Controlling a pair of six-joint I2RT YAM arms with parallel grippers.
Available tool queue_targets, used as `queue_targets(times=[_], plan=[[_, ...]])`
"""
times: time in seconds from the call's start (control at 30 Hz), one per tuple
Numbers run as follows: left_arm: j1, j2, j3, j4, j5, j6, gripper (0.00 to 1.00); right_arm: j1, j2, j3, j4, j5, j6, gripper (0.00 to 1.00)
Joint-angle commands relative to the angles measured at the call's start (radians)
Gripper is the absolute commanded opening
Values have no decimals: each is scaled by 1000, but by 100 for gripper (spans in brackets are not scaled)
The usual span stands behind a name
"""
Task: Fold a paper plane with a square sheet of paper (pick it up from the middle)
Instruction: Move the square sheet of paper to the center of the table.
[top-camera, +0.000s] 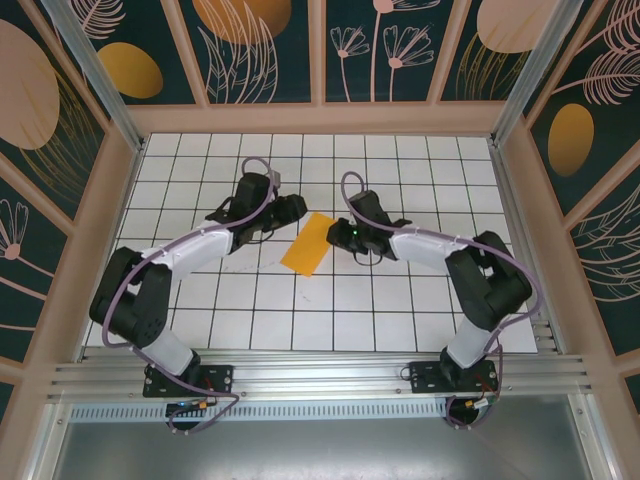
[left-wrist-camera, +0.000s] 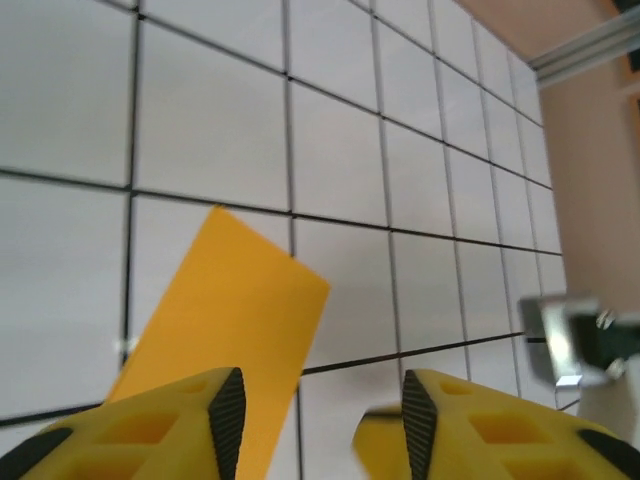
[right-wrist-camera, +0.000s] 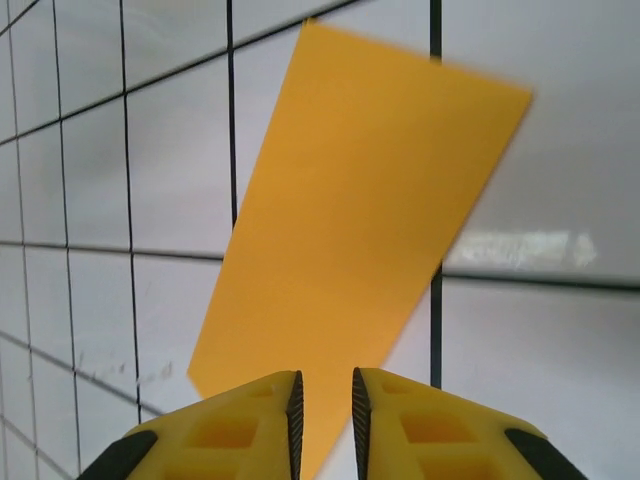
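On white gridded table (top-camera: 400, 310) — orange paper (top-camera: 309, 244), flat

Black-and-white arms, lilac cables, yellow fingers (right-wrist-camera: 240, 420) (black pads inside)

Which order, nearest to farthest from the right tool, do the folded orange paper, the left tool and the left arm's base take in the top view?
Measured from the right tool:
1. The folded orange paper, directly beside it towards the table's middle.
2. The left tool, just across the paper.
3. The left arm's base, at the near edge, far left.
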Motion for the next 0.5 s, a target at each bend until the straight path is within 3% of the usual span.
queue_targets(times=[0.0, 0.37, 0.47], plan=[[7, -42, -87, -22, -14, -2, 54, -16, 101, 109, -87, 72, -52, 24], [45, -211, -285, -18, -132, 8, 96, 29, 385, 414, -279, 198, -226, 28], [48, -251, -318, -28, -156, 38, 99, 79, 428, 437, -321, 220, -393, 28]])
